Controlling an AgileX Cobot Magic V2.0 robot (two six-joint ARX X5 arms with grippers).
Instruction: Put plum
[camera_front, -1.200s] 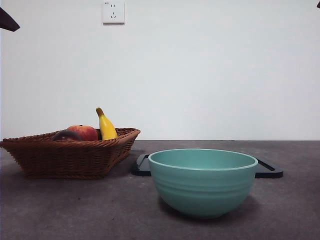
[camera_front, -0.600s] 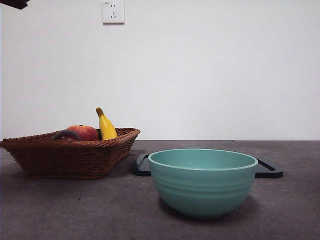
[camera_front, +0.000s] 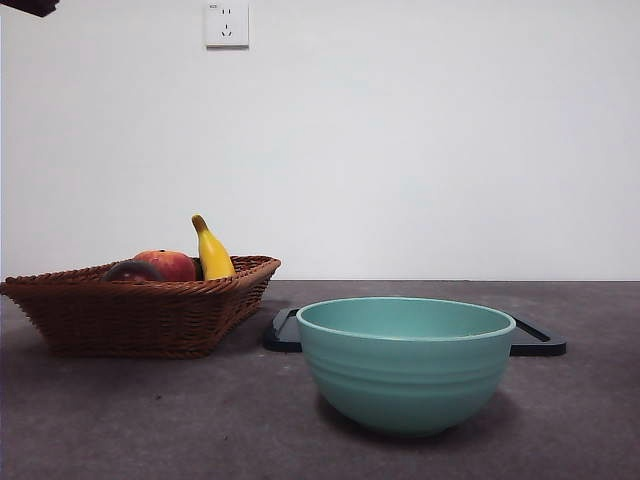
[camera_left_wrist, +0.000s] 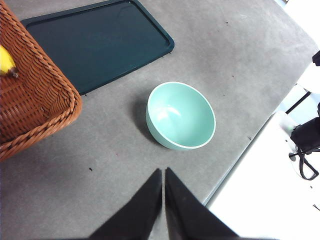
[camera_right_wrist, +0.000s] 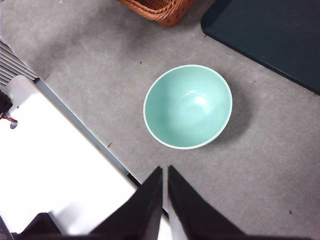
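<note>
The dark maroon plum (camera_front: 128, 271) lies in the brown wicker basket (camera_front: 140, 312) at the left of the table, its top just showing over the rim beside a red-orange fruit (camera_front: 170, 264). Neither wrist view shows the plum. My left gripper (camera_left_wrist: 163, 171) hangs high above the table, shut and holding nothing, with the basket's corner (camera_left_wrist: 35, 105) off to one side. My right gripper (camera_right_wrist: 165, 169) is also high up, shut and empty, above the table's edge near the bowl. In the front view only a black arm tip (camera_front: 30, 6) shows at the top left corner.
A yellow banana (camera_front: 212, 252) stands up in the basket. A teal bowl (camera_front: 405, 365) sits empty near the table's front, right of the basket. A dark flat tray (camera_front: 540, 340) lies behind it. The table's edge (camera_left_wrist: 235, 165) runs close to the bowl.
The black arm tip at the top left has risen almost out of the front view. The small dark tip at the top right corner is gone. Basket, fruit, bowl and tray have not moved.
</note>
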